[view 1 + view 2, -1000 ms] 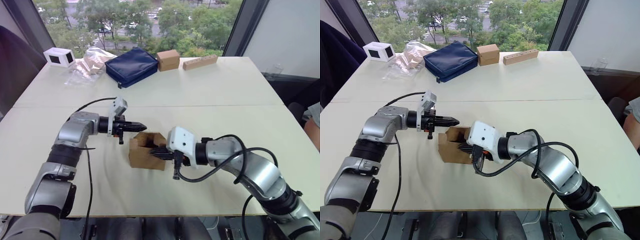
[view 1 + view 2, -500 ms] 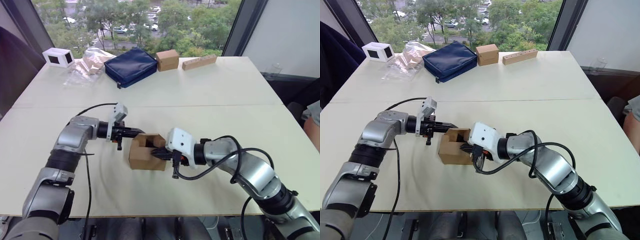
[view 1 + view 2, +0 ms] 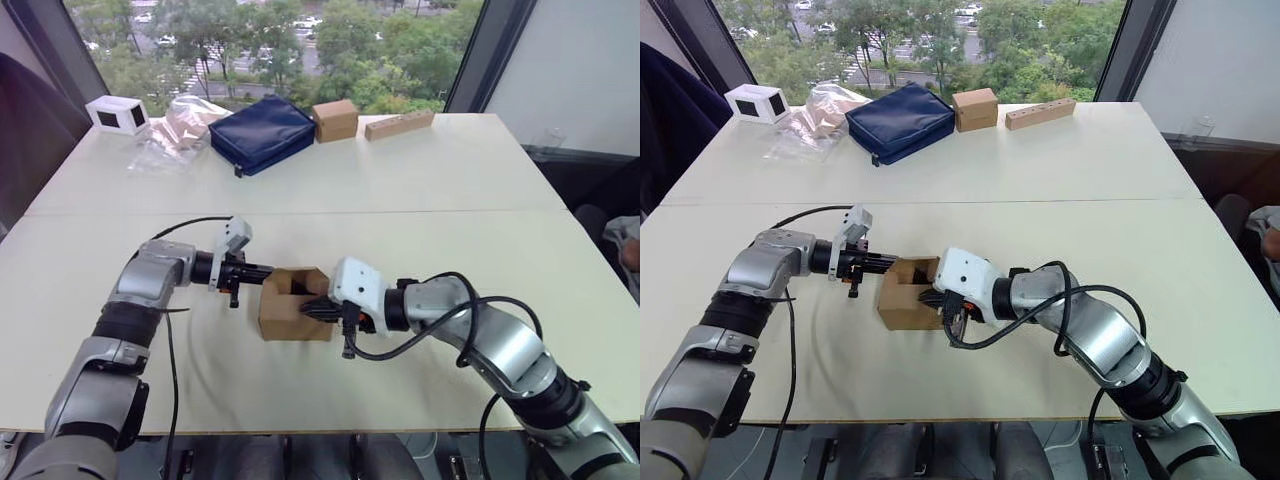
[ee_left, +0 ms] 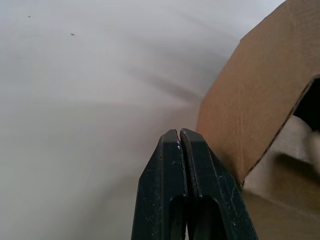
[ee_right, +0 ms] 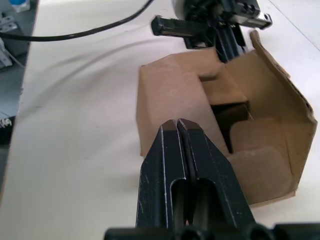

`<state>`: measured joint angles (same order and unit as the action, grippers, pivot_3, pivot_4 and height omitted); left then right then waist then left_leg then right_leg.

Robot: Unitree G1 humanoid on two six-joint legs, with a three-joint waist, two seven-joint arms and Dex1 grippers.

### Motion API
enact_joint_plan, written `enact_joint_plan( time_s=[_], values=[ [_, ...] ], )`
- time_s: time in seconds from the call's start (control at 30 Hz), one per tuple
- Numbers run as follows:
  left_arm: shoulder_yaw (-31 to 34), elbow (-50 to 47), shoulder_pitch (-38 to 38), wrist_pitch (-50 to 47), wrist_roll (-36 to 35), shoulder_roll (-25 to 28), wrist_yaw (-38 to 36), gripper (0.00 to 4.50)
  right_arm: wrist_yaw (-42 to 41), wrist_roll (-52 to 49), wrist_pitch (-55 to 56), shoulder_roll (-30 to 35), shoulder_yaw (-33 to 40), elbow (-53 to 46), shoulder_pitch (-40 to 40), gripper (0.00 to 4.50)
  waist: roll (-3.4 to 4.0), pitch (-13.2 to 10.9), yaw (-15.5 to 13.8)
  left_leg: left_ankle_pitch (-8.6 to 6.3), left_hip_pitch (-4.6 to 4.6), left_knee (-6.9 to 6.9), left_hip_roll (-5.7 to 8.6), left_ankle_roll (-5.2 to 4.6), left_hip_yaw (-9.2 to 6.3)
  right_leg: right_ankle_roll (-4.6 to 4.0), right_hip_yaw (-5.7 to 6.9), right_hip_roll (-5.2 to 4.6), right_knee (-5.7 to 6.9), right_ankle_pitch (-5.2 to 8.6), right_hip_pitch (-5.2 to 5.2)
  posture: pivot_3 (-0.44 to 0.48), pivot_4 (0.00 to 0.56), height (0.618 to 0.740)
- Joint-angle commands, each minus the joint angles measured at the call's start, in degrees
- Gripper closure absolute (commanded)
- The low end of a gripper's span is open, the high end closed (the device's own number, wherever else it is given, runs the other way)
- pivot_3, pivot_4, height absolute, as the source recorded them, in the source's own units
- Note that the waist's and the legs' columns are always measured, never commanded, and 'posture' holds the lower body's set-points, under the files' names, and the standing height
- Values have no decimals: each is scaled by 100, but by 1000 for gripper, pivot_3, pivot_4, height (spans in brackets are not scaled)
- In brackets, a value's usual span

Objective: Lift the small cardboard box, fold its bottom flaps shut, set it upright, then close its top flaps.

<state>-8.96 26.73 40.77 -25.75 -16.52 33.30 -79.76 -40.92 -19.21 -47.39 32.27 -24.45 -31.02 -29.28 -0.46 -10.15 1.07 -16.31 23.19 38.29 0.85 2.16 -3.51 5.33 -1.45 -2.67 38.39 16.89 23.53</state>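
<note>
1. Left gripper (image 3: 262, 270): one; fingers pressed together, empty, tips at the left wall of the small cardboard box (image 3: 288, 312).
2. Small cardboard box: one; on the near half of the table (image 3: 420, 190), between both grippers, open end up, flaps partly raised.
3. Right gripper (image 3: 312, 310): one; fingers closed flat together, holding nothing, tips over the box's near top edge.
4. Far edge: one white box (image 3: 117, 114), one navy pouch (image 3: 263, 133).

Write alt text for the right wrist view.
The right pincer, its fingers shut together, points at an open brown box lying on a pale table, with folded flaps showing inside. The left pincer reaches in on the box's far side.
</note>
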Motion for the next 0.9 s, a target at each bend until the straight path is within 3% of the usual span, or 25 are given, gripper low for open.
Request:
enact_joint_plan(
  time_s=[0.03, 0.3, 0.43, 0.53, 0.67, 0.9],
  values=[
    [42, -179, -26, 27, -30, 19, -50, 4460, 46, 78, 26, -90, -9, 46, 37, 4500, 0, 0, -2, 0, 0, 0, 0, 0, 0, 0, 0, 0, 0, 0, 0, 0, 150, 740],
    [235, 34, 60, 160, 42, 96, 209, 4460, 66, -21, -66, -270, 138, 69, 57, 4500, 0, 0, -2, 0, 0, 0, 0, 0, 0, 0, 0, 0, 1, 0, 0, 0, 150, 740],
    [658, -71, 171, 52, -110, 508, 343, 4460, 61, -36, -93, -278, 174, 31, 35, 4500, 0, 0, 17, 0, 0, 0, -1, 0, 0, 0, 0, 1, 2, 0, 2, 0, 150, 740],
    [1000, -1394, -242, -755, -713, 1031, 133, 4460, 62, -71, -105, -276, 248, 9, 14, 4500, 0, 0, 32, 0, 2, -2, -4, 0, 0, 0, -1, 2, 4, 0, 7, 0, 150, 740],
    [1532, -3655, -1289, -2295, -2160, 1616, 27, 4460, 63, -79, -84, -278, 312, 14, 11, 4500, 1, 0, 48, -1, 2, -4, -4, -1, 1, 0, -6, -11, -2, 0, 2, 0, 150, 740],
    [1406, -4348, -1990, -2436, -2218, 1615, 691, 4460, 40, -83, -64, -375, 261, 31, 15, 4500, 1, 0, -24, -1, -12, -3, -6, 0, -5, 0, 1, -4, -3, 0, -15, 0, 150, 740]
  ],
)
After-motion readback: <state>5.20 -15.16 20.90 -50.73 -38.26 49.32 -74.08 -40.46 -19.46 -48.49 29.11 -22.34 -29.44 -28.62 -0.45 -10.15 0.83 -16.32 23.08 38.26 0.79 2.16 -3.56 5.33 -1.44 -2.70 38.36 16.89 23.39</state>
